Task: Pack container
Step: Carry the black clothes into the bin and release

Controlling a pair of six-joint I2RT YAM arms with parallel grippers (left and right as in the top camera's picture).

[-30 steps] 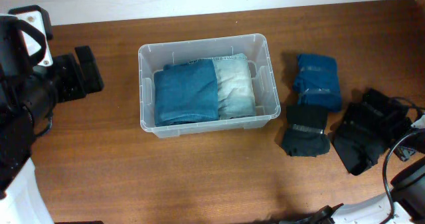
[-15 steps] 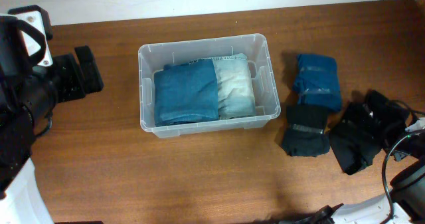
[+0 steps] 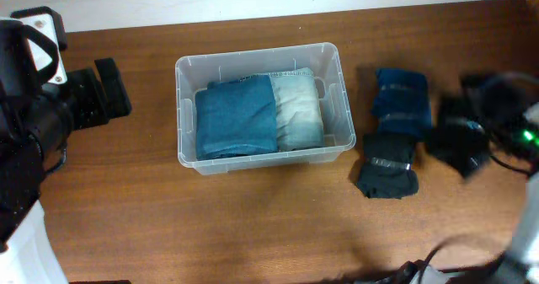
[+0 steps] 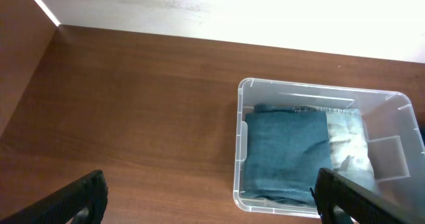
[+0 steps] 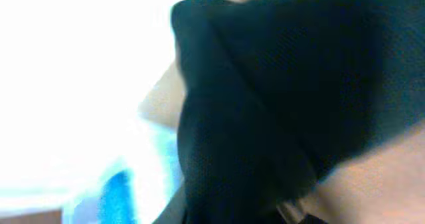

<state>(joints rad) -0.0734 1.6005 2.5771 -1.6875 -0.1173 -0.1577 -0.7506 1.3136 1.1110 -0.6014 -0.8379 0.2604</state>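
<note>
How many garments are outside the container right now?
3: a blue one right of the container, a black one in front of that, and a blurred black one farther right. Others could be hidden underneath.

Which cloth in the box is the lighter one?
The pale blue cloth, at the container's end nearer the loose clothes; the deep blue cloth is darker.

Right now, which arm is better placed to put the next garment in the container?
Right. The right end effector appears to hold a black garment beside the folded clothes, right of the container. The left end effector hangs open and empty beyond the container's other side.
</note>
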